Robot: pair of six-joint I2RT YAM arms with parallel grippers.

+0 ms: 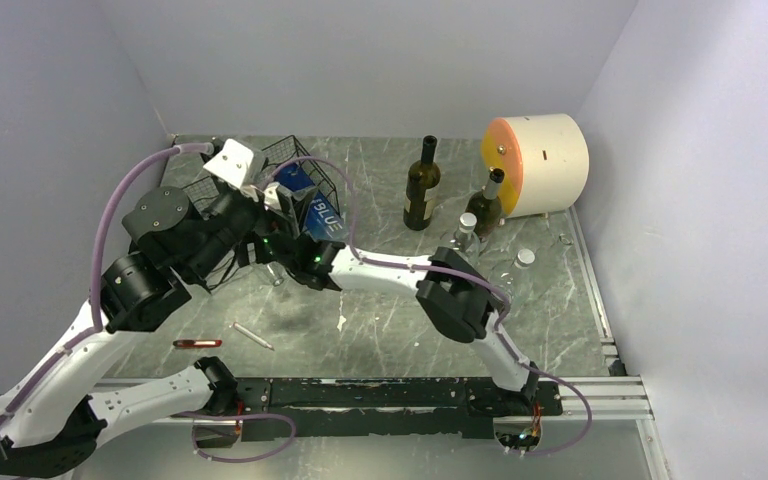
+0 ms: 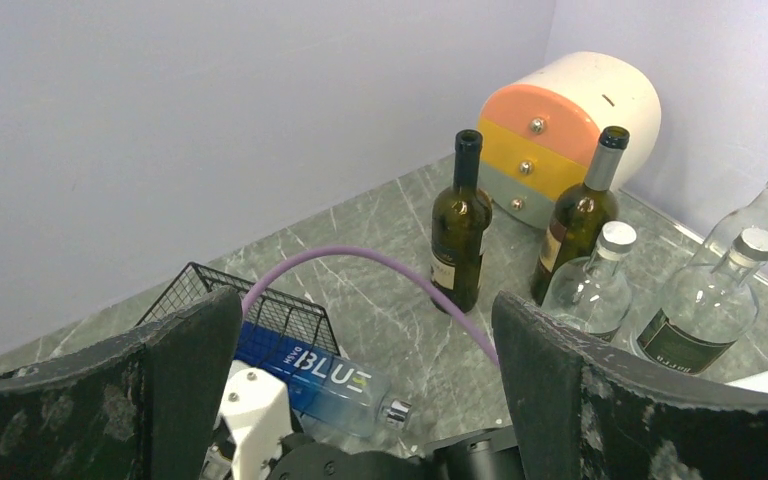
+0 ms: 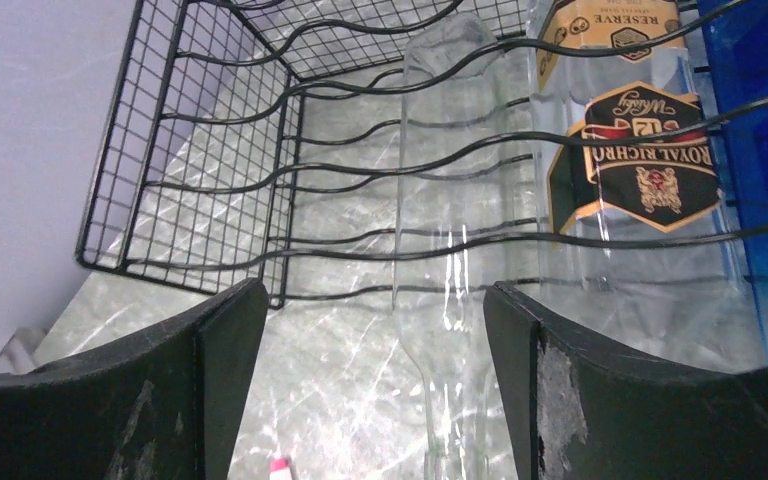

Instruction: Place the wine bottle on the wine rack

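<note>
The black wire wine rack (image 3: 260, 190) fills the right wrist view, and in the top view the wine rack (image 1: 305, 165) stands at the back left. A clear wine bottle (image 3: 450, 230) lies on the rack's wavy rods, neck pointing out toward the camera. My right gripper (image 3: 375, 385) is open, its fingers either side of that neck without touching it. Beside this bottle lie a clear labelled whisky bottle (image 3: 640, 170) and a blue bottle (image 3: 765, 120). My left gripper (image 2: 365, 390) hangs open and empty above the rack (image 2: 250, 310) and the blue bottle (image 2: 310, 375).
Two dark wine bottles (image 1: 421, 185) (image 1: 485, 205) stand at the back, with clear bottles (image 1: 465, 232) (image 1: 525, 258) near them. A round drawer unit (image 1: 540, 165) sits in the back right corner. A pen (image 1: 252, 336) and a red stick (image 1: 197, 343) lie near the front.
</note>
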